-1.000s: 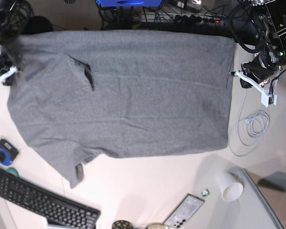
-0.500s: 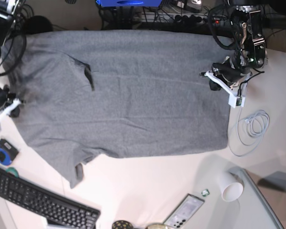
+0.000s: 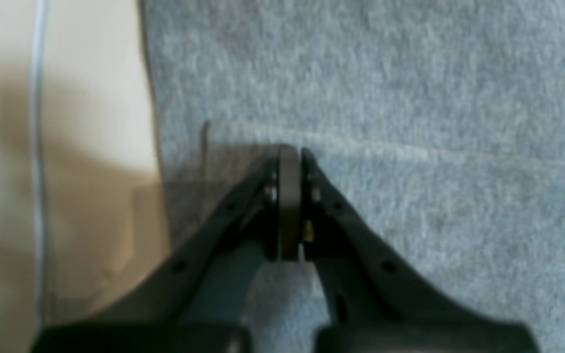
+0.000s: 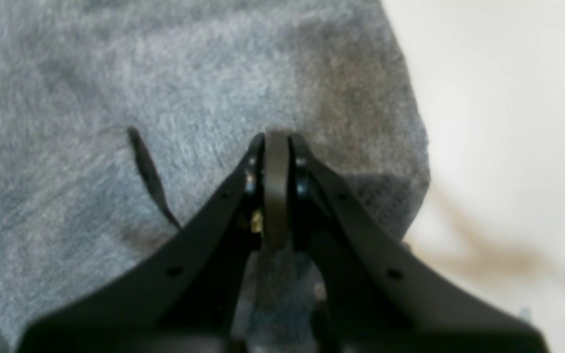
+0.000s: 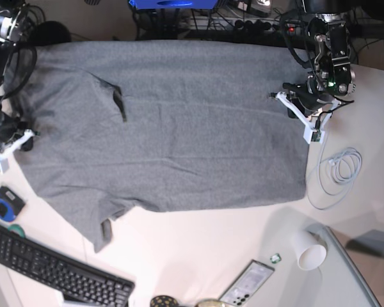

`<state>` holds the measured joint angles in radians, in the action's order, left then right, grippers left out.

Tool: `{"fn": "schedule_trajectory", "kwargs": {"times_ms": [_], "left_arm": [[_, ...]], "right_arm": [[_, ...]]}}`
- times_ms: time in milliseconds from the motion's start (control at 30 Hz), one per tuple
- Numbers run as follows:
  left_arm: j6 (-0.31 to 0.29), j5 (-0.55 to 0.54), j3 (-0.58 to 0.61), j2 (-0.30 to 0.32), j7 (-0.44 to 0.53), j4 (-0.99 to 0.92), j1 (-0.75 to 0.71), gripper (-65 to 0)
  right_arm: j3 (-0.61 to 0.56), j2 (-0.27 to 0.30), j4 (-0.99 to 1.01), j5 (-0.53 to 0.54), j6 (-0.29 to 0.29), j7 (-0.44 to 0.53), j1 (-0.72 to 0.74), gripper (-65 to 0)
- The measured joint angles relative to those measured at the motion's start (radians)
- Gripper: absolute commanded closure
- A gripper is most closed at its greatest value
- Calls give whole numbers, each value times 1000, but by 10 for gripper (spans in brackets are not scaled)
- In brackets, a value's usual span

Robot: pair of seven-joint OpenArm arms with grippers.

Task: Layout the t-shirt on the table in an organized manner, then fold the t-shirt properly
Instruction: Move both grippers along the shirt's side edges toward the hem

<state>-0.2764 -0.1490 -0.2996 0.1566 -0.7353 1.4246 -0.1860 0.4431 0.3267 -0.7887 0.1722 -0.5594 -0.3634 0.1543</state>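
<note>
We see the t-shirt (image 5: 166,125) spread flat on the bench (image 5: 205,249), filling its centre from nine to three o'clock. Both end effectors are clenched, pinching nothing. The left end effector (image 5: 294,105) sits over the hem at three o'clock; the right end effector (image 5: 11,137) hovers at the sleeve edge at nine. To fold well, we judge each should open, pinch one fabric edge, and lift evenly.

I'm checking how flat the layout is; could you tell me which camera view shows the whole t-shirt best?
The base view: the t-shirt lies spread across the table, most edges visible. Each wrist view shows only a blurred grey patch near one edge, behind closed jaws.
</note>
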Motion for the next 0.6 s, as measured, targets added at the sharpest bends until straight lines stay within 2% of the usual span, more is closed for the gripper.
{"fn": "schedule_trajectory", "kwargs": {"times_ms": [300, 433, 600], "left_arm": [[-4, -17, -5, 13, 66, -120, 55, 0], [-4, -15, -5, 13, 54, -119, 61, 0], [0, 0, -4, 8, 0, -61, 49, 0]], "right_arm": [[2, 1, 8, 22, 6, 32, -23, -18], [2, 0, -19, 23, 19, 32, -46, -18], [2, -3, -113, 2, 30, -76, -75, -18]]}}
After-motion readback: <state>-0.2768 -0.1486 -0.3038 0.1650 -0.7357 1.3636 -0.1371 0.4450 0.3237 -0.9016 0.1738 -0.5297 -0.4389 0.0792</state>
